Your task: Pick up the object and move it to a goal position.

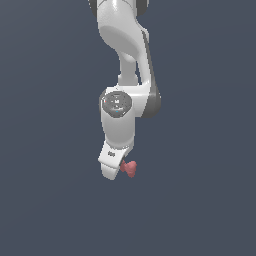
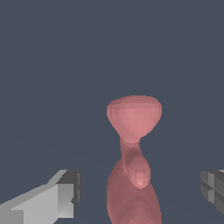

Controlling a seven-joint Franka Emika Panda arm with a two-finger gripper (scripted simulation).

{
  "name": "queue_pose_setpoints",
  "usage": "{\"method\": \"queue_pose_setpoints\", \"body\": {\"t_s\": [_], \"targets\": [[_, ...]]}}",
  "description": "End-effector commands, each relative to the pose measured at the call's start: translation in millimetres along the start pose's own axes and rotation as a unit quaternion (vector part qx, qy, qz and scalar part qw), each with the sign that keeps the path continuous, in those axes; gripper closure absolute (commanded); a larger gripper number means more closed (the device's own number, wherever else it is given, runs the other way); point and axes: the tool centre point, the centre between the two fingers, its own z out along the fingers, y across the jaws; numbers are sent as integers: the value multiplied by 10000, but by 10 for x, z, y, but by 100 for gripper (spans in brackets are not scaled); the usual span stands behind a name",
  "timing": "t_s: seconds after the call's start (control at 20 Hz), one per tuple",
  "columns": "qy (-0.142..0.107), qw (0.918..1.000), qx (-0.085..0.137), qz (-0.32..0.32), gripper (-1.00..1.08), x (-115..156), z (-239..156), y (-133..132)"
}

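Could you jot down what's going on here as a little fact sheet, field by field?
Arm: one white robot arm, reaching down
Object: small red lumpy dumbbell shape, two bulbous ends, narrow waist
Gripper: open, fingers apart
Fingers: one on each side of the object, not touching it
Object position: between the fingers, beside the gripper tip in the exterior view
Surface: plain dark grey

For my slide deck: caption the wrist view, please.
Open gripper straddling a red dumbbell-shaped object, fingers apart on either side.
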Motion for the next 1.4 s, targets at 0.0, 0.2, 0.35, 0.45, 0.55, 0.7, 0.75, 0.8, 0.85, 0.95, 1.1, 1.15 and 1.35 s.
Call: {"method": "queue_pose_setpoints", "body": {"t_s": [0.0, 0.2, 0.35, 0.45, 0.55, 0.7, 0.75, 0.8, 0.85, 0.95, 1.1, 1.15, 1.35], "targets": [[-2, 10000, 8, -5, -92, -5, 146, -8], [-2, 10000, 8, -13, -92, -6, 303, -13], [-2, 10000, 8, -16, -92, -2, 339, -8], [-3, 10000, 7, -13, -92, -1, 328, 1], [-3, 10000, 7, -13, 108, -1, 325, 2], [-3, 10000, 7, -13, 108, -1, 325, 2], [-3, 10000, 7, -13, 108, -1, 325, 2], [-3, 10000, 7, -13, 108, -1, 325, 2], [-3, 10000, 7, -13, 108, -1, 325, 2], [-3, 10000, 7, -13, 108, -1, 325, 2], [-3, 10000, 7, -13, 108, -3, 322, 1], [-3, 10000, 7, -13, 108, -8, 315, 0], [-3, 10000, 7, -13, 108, -61, 231, -5]]}}
